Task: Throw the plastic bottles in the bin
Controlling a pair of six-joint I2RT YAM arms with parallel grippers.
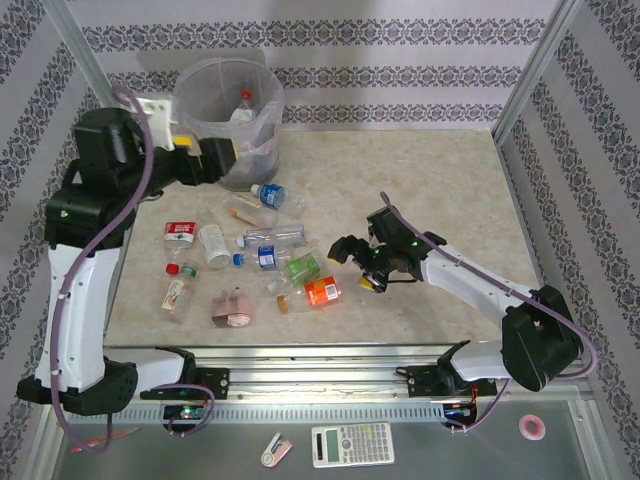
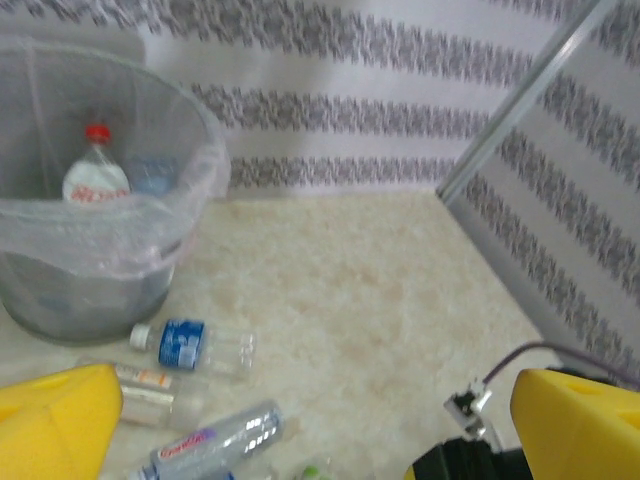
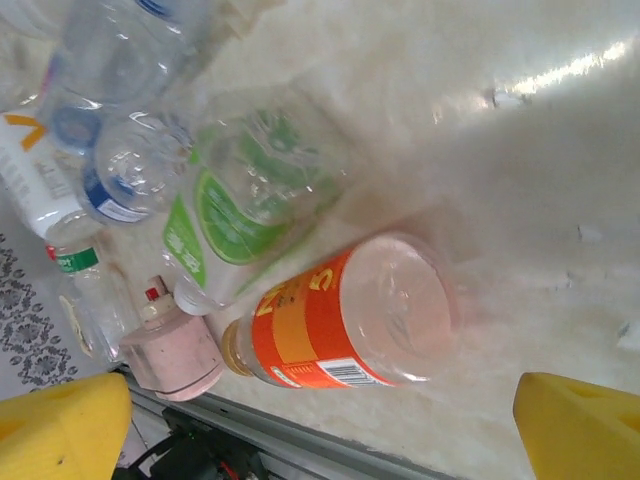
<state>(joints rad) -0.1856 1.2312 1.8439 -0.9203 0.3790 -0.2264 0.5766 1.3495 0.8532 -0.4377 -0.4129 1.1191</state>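
I am keeping my right gripper spread wide with nothing between the fingers, at 3 o'clock of the heap of plastic bottles. In front of it the orange-label bottle is lying on the table, and the green-label bottle is lying just beside it at 11 o'clock. My left gripper is also spread and empty, hovering at 8 o'clock of the bin. The bin is standing at 11 o'clock on the table. In the blurred left wrist view, a red-capped bottle seems to be standing inside it.
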